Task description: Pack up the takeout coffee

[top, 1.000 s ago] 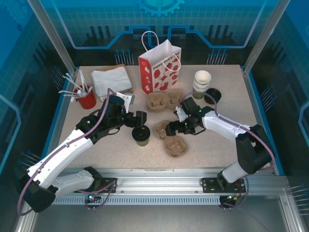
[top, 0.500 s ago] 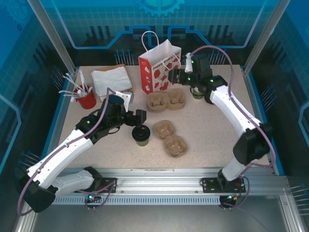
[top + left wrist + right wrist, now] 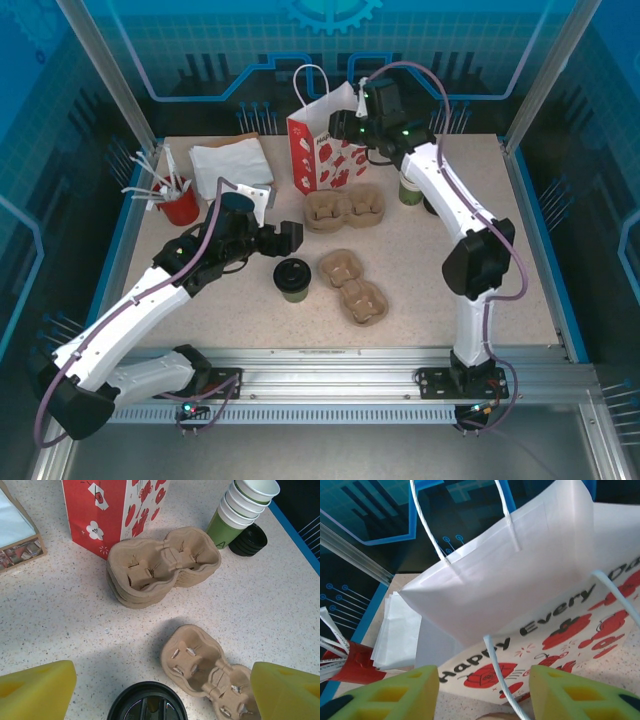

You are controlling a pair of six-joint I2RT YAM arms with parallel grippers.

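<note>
The coffee stands on the worktop beside a carrier. The left gripper, jaws wide apart, hovers just behind it; its wrist view shows the lid. The right gripper, jaws apart, is at the bag's open mouth.

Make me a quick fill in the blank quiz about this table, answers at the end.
1. The takeout coffee wears a ___ lid.
2. The right gripper hovers at the open top of the paper ___.
3. The single cardboard carrier has ___ cup slots.
4. The straws stand in a ___ cup.
Answers: black; bag; two; red.
</note>
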